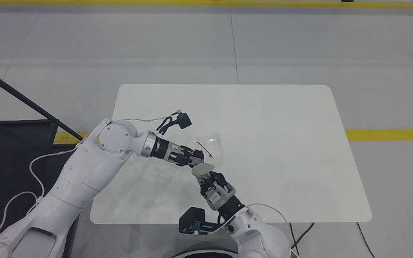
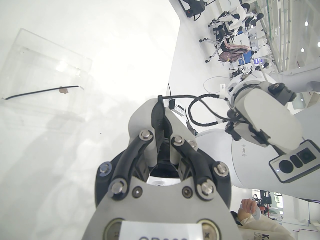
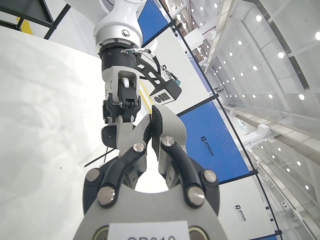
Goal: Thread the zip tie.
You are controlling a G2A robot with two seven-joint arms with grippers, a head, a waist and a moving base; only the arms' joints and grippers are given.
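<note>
Nearest the lens in each wrist view are metal-linked jaws with white fingers and black ribbed rubber pads. The left gripper (image 2: 160,104) has its pads pressed together at the tips, clenched, with a thin black zip tie held between them. The right gripper (image 3: 152,122) has its ribbed pads meeting at the tips, clenched on nothing that can be seen.

From above, the two grippers sit close together over the left half of the smooth white rounded-corner table (image 1: 290,129). The left one comes in from 9 o'clock. The right one comes up from 6 o'clock and ends just at 5 o'clock of the left one, very near it. Whether they touch is unclear.

Another thin black plastic zip tie (image 2: 42,92) lies flat and nearly straight on a clear rectangular plastic plate (image 2: 50,58). The plate rests on the table just at 1 o'clock of the left gripper, apart from both sets of jaws. Its edges are faint and glassy, and the white surface shows through it. The zip tie is a narrow strap. One end reaches the plate's edge and the other stops partway across. A small tan scrap (image 2: 63,90) of uncertain material sits against the strap near that inner end. This zip tie is not looped, and neither gripper is touching it.
</note>
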